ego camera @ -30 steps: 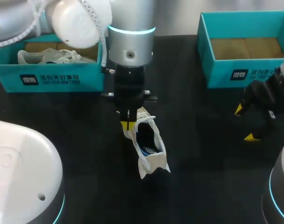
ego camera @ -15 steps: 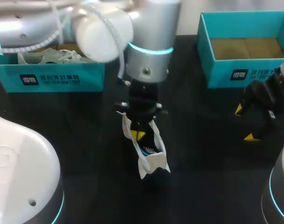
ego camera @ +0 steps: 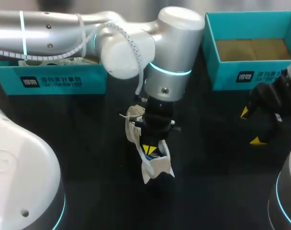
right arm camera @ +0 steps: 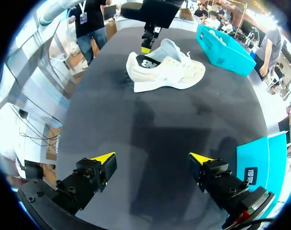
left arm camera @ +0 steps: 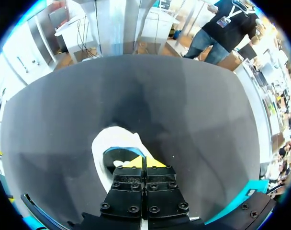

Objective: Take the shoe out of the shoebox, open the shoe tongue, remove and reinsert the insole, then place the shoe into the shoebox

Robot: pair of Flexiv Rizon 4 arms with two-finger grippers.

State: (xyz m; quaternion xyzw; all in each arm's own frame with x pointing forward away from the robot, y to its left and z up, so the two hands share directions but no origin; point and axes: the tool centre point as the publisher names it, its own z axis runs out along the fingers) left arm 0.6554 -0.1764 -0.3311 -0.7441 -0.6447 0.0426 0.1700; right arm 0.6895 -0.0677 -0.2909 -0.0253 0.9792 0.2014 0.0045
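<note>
Our left gripper (ego camera: 149,149) closed tight, tips inside shoe (ego camera: 157,168); insole pinched or not, we cannot tell. Risk: pull drags unpinned shoe along. Our right gripper (right arm camera: 151,158) wide open, empty, well apart from shoe.

The left shoebox (ego camera: 88,79) carries a dark square logo (ego camera: 29,82) on its teal front wall, with dark characters and a smaller dark line beside it. The right shoebox (ego camera: 222,74) bears the same kind of label (ego camera: 246,76) on its front wall. In the right wrist view the shoe (right arm camera: 167,67) shows a white letter mark (right arm camera: 148,61) on its dark insole, and no numbers can be made out.
</note>
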